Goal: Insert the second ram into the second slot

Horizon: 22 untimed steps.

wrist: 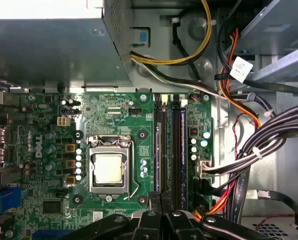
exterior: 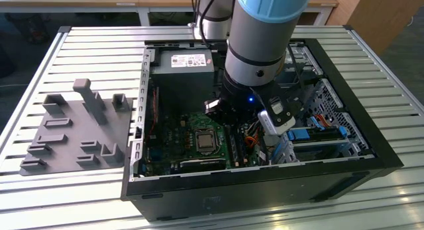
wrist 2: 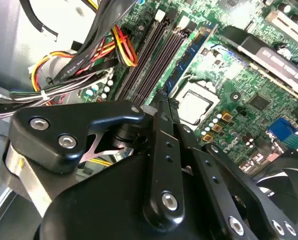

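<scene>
Second ram [wrist 2: 191, 52], a dark blue stick, is standing on edge in the memory slot just beside the processor socket [wrist 2: 195, 106] in the second wrist view, running lengthwise away from the gripper [wrist 2: 161, 97]. The fingers [wrist 2: 161, 131] are lying pressed together with nothing showing between them. Their tips are sitting right at the stick's near end, though I cannot tell whether they are touching it. The other dark slots [wrist 2: 149, 55] are lying on the stick's far side, toward the bundled cables [wrist 2: 84, 55].

The first wrist view is looking straight down on the motherboard. There the gripper [wrist: 161, 197] is pointing at the end of the slot bank [wrist: 170, 150], which is lying between the socket [wrist: 109, 167] and the cable bundle [wrist: 261, 145]. From this angle the stick is appearing edge-on and is hard to pick out. The metal power supply box [wrist: 49, 50] is sitting beyond the board.

The exterior view is showing the wider scene. The arm [exterior: 261, 46] is reaching down into the open computer case [exterior: 265, 188], which is resting on a slatted bench [exterior: 86, 46]. A gray fixture plate [exterior: 73, 135] is lying just beside the case on the exterior view's left, and a light-blue drive bracket [exterior: 308, 135] is sitting inside the case near the arm.
</scene>
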Motion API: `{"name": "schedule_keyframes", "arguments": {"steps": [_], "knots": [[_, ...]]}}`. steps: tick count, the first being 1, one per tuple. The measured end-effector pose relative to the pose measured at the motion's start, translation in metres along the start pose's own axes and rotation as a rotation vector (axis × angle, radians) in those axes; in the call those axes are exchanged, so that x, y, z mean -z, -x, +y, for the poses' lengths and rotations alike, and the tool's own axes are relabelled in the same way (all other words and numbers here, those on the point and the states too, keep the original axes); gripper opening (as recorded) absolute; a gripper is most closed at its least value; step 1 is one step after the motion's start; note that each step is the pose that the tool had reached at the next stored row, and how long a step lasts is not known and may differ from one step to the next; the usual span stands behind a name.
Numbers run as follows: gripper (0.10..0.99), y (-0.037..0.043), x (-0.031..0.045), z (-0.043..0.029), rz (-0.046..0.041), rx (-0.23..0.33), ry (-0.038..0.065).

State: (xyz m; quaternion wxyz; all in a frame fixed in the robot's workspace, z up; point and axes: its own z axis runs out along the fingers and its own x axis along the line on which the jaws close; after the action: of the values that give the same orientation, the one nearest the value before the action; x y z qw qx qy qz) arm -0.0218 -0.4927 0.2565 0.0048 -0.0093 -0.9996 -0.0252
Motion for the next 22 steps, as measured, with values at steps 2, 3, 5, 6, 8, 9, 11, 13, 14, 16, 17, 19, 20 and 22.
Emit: {"name": "schedule_keyframes", "arguments": {"steps": [2,3,5,6,8,9,11,13,14,16,17,19,20,22], "knots": [[0.114,0.0,0.0008,0.0001,-0.0001,0.0,0.0],[0.114,0.0,0.0009,0.0001,-0.0002,0.0,0.001],[0.114,0.0,0.0011,0.0001,-0.0002,0.0,0.001],[0.114,0.0,0.0012,0.0001,-0.0002,0.0,0.0],[0.114,0.0,0.0013,0.0001,-0.0002,0.0,0.0],[0.114,0.0,0.0014,0.0001,-0.0002,0.0,0.0],[0.114,0.0,0.0014,0.0001,-0.0001,0.0,0.0],[0.114,0.0,0.0015,0.0001,-0.0001,0.0,0.0],[0.114,0.0,0.0015,0.0001,-0.0002,0.0,0.0],[0.114,0.0,0.0015,0.0001,-0.0001,0.0,0.0],[0.114,0.0,0.0016,0.0001,-0.0002,0.0,0.0],[0.114,0.0,0.0017,0.0002,-0.0001,0.0,0.0],[0.114,0.0,0.0017,0.0011,-0.0001,0.0,0.0],[0.114,0.0,0.0007,0.0044,-0.0002,0.0,0.0]]}}
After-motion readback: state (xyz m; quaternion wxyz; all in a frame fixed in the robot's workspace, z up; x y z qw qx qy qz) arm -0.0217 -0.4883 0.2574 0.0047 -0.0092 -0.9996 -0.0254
